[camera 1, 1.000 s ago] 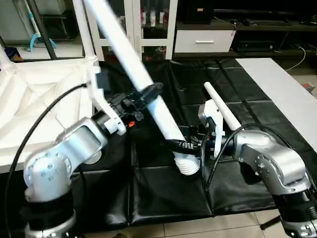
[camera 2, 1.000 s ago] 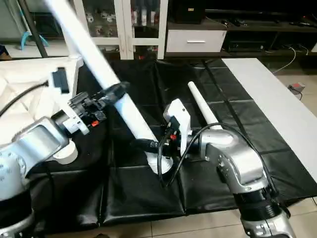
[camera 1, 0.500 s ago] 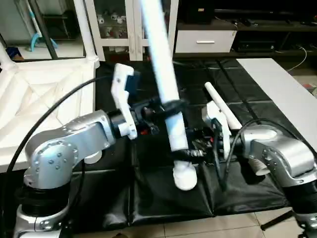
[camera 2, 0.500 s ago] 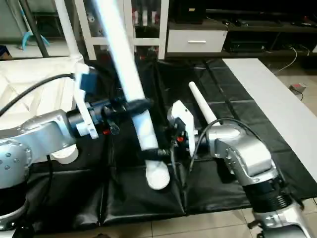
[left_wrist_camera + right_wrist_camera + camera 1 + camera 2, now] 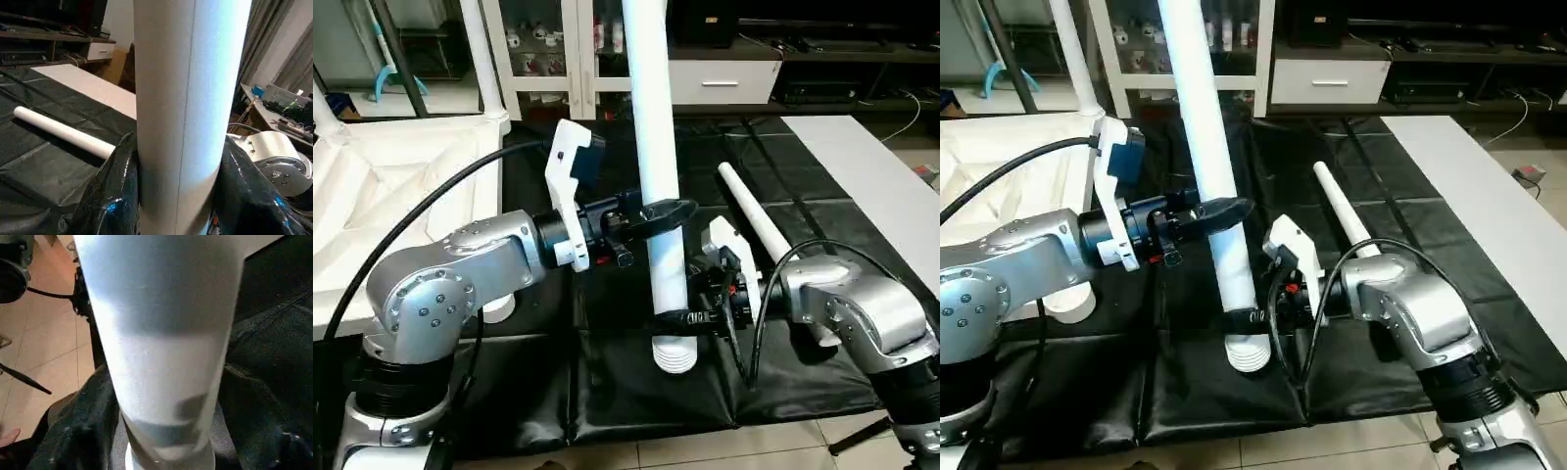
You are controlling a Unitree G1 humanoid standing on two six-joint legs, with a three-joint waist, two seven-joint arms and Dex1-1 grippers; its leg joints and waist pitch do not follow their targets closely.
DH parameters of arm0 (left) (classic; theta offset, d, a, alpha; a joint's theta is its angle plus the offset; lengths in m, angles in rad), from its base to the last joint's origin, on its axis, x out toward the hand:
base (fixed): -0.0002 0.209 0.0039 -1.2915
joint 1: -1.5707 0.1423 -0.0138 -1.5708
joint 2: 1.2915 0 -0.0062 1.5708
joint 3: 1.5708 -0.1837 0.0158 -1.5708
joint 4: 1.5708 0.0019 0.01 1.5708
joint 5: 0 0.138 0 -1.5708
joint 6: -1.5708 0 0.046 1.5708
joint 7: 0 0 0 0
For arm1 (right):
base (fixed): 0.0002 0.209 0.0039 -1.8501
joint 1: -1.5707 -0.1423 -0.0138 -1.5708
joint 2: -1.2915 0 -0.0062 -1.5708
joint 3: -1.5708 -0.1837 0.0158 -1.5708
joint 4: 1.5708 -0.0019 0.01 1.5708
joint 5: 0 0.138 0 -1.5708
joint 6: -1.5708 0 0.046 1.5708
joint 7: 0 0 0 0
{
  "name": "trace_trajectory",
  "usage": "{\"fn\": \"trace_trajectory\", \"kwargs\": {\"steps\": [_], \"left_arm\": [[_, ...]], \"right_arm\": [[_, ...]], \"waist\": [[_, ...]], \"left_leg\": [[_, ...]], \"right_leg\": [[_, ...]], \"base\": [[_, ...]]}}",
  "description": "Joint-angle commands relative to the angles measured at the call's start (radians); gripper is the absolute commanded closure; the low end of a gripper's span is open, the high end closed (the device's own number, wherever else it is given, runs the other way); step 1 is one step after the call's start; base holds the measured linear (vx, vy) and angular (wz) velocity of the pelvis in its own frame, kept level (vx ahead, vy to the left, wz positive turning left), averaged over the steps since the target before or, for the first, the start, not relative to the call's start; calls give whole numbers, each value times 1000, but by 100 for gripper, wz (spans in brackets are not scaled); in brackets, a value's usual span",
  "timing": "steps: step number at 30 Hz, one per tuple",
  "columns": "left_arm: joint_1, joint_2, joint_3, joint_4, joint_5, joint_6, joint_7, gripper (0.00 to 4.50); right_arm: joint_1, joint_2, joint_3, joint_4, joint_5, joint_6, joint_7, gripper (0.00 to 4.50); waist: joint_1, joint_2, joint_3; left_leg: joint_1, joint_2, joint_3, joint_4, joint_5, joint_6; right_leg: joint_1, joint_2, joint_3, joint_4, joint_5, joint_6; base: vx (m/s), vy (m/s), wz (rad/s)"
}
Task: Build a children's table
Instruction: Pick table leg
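At the far left the table top [image 5: 382, 211] lies upside down, ribbed underside up, with 2 legs [image 5: 481, 59] already standing upright in its far corner sockets. Next to it on the black mat [image 5: 626, 382] the left gripper [image 5: 668, 211] reaches in from the left and its 2 black fingers close around the middle of a long white leg [image 5: 658, 166], which stands nearly upright with its ribbed threaded end [image 5: 674, 354] down, just above the mat. The right gripper [image 5: 690, 315] comes in from the right, its fingers around the same leg just above the thread. Further right, another leg [image 5: 759, 223] lies flat on the mat
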Motion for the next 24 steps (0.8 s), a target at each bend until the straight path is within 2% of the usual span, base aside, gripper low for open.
{"fn": "trace_trajectory", "kwargs": {"steps": [1, 10, 16, 20, 21, 24], "left_arm": [[-9, 11, -9, 3, 17, -12, -17, 277], [0, 21, -16, -3, 24, -9, -35, 277], [5, 23, -15, -3, 31, -11, -40, 277], [5, 31, -13, 10, 68, -19, -14, 277], [8, 31, 6, 20, 61, -11, -2, 221], [24, 46, 48, 20, 18, 10, -12, 201]], "right_arm": [[-1, -7, -1, -19, 4, 8, -8, 180], [1, -5, -2, -20, -1, -2, -9, 250], [5, 9, -14, -16, 1, -23, -21, 257], [9, 17, -21, -20, 5, -26, -28, 257], [10, 19, -23, -22, 6, -26, -31, 258], [12, 22, -28, -19, 4, -32, -38, 259]], "waist": [[1, 2, -63], [5, 1, -63], [6, 5, -63], [5, 4, -64], [5, 7, -63], [5, 6, -64]], "left_leg": [[24, 49, -18, -73, -155, -22], [25, 49, -18, -73, -157, -24], [25, 49, -18, -73, -157, -26], [26, 49, -18, -73, -161, -28], [25, 49, -19, -74, -163, -30], [25, 47, -19, -73, -169, -33]], "right_leg": [[36, -61, 32, -68, -105, -246], [36, -62, 33, -68, -105, -245], [35, -61, 32, -67, -97, -246], [35, -61, 32, -67, -99, -244], [35, -61, 32, -67, -95, -244], [36, -60, 32, -66, -99, -243]], "base": [[0, 0, 0], [0, 0, 0], [0, 0, 0], [0, 0, 0], [0, 0, 0], [0, 0, 0]]}}
